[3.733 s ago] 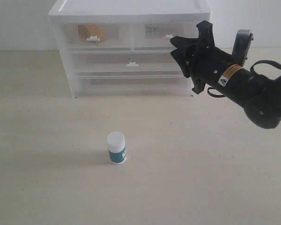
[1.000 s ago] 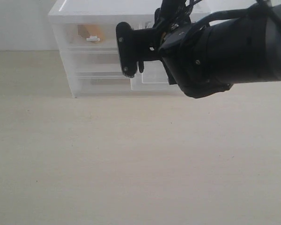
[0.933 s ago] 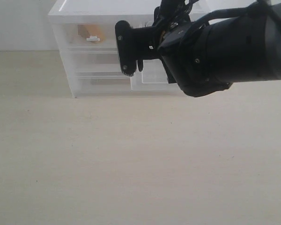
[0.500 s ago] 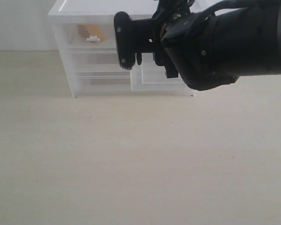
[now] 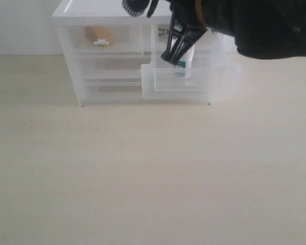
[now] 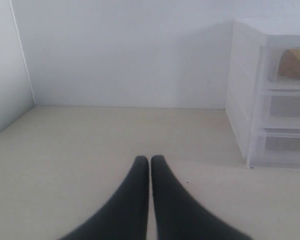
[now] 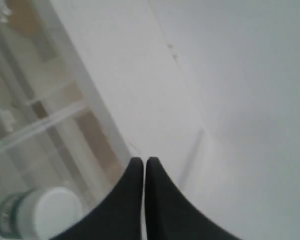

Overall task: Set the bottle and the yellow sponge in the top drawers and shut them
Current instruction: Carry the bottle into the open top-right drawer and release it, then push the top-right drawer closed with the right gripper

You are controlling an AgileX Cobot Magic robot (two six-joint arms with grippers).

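Note:
The white bottle (image 5: 185, 60) with its teal label stands upright inside the pulled-out top right drawer (image 5: 194, 86) of the white cabinet (image 5: 92, 9). My right arm (image 5: 255, 25) fills the upper right of the exterior view, right above that drawer. In the right wrist view my right gripper (image 7: 143, 161) is shut on nothing, with the bottle's cap (image 7: 52, 212) just beside its fingers. The yellow sponge (image 5: 99, 34) lies in the shut top left drawer (image 5: 102, 43). My left gripper (image 6: 150, 159) is shut and empty, well above the table beside the cabinet (image 6: 250, 100), where the sponge (image 6: 295, 64) shows through.
Two full-width drawers (image 5: 109, 71) below the top row are shut; the open drawer overhangs their right half. The beige table (image 5: 143, 178) stretches in front of the cabinet. A white wall (image 6: 120, 50) stands behind.
The bottle has gone from the table into the now pulled-out top right drawer. In the last second my right arm rose, uncovering the bottle in the drawer.

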